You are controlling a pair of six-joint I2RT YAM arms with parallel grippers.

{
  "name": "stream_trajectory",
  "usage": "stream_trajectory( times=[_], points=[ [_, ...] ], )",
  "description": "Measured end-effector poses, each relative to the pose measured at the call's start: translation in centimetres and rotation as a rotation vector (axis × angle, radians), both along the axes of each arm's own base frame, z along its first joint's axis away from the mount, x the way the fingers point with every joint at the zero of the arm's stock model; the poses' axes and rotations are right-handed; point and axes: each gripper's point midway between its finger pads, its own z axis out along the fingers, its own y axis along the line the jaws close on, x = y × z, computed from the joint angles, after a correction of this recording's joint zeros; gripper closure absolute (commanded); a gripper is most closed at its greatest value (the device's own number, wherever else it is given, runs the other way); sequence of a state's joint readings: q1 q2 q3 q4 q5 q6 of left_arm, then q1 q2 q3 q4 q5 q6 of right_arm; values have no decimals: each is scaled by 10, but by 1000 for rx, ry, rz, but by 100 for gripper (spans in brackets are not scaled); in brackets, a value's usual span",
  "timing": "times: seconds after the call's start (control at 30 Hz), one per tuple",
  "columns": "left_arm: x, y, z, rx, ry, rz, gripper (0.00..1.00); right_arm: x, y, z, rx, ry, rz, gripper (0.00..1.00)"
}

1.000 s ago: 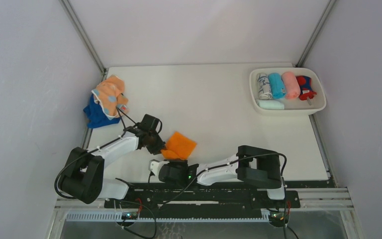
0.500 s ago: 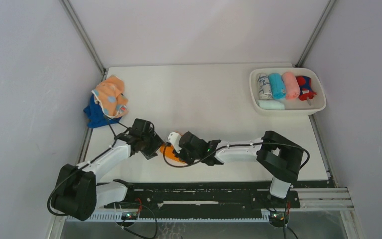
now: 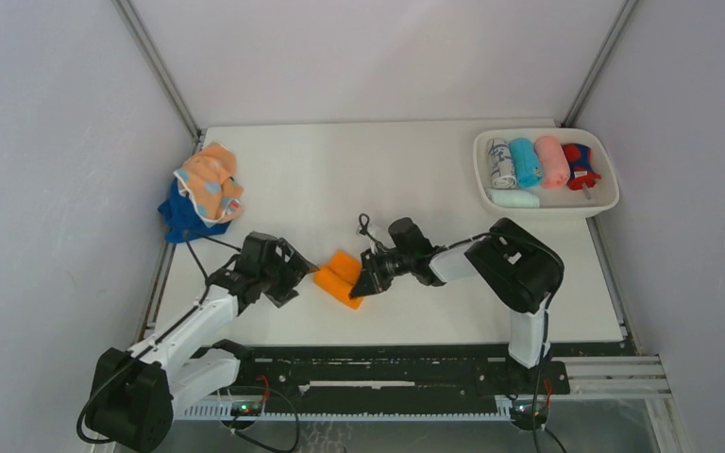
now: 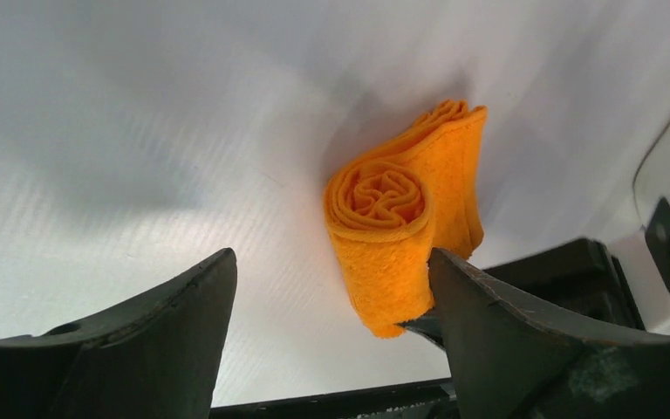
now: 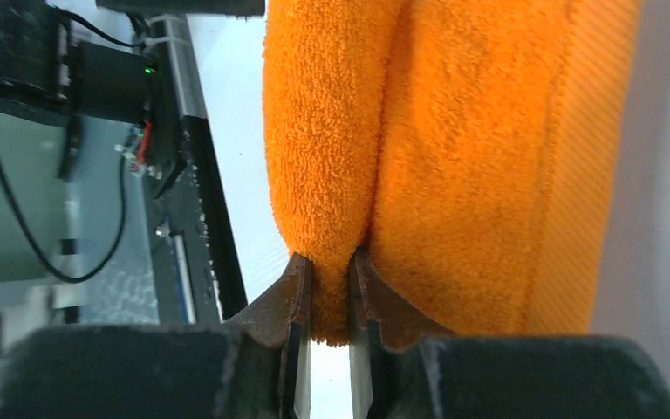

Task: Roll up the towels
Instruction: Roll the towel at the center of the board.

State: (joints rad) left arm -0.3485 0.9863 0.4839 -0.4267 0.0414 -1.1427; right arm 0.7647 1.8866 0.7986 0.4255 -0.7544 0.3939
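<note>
While the right gripper [image 5: 330,301] clamps a fold of the orange towel [image 3: 339,276] between nearly closed fingers [image 5: 299,301], the left gripper [image 4: 331,262] stands wide apart and holds nothing. Seen from the right wrist, the two thin tips pinch the end of one thick rolled layer, and a second, flatter layer of the same cloth lies against it on the right.

From the left wrist, the towel shows its end as a tight spiral with a looser outer flap wrapped round it. It sits just ahead of the open left fingers [image 4: 183,323], nearer the right-hand one. Its lower edge comes close to that finger, but whether they touch cannot be told.

From above, the towel lies on the table [image 3: 415,179] near the front, a little left of the middle, directly between the two grippers. The left one is just beside its left end and the right one is on its right end.

At the far left edge, a peach towel [image 3: 210,182] lies crumpled on top of a dark blue towel [image 3: 179,223]. At the far right, a white tray [image 3: 546,211] holds several rolled towels side by side, a turquoise one [image 3: 526,162] and a pink one [image 3: 553,160] among them, with a mint one [image 3: 514,198] lying across the front.
</note>
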Motion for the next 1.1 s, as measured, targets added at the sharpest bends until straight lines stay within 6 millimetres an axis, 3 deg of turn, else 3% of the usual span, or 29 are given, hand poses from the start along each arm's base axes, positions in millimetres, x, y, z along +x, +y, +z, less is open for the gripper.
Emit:
stream_trajectory(
  times=[0.27, 0.47, 0.7, 0.8, 0.9, 1.1],
  points=[
    [0, -30, 0, -72, -15, -69, 16, 10, -10, -7, 94, 274, -42, 97],
    [7, -37, -7, -81, -11, -72, 21, 10, -11, -8, 99, 365, -28, 96],
    [7, -42, -25, -61, 33, -87, 32, 10, -11, -9, 91, 435, -12, 96],
    [10, -44, -29, -55, 34, -88, 43, 10, -11, -10, 82, 448, -13, 95],
    [13, -47, -32, -51, 40, -93, 54, 10, -11, -10, 73, 455, -16, 91],
    [15, -49, -32, -40, 49, -98, 58, 10, -11, -5, 28, 386, -37, 75]
  ],
)
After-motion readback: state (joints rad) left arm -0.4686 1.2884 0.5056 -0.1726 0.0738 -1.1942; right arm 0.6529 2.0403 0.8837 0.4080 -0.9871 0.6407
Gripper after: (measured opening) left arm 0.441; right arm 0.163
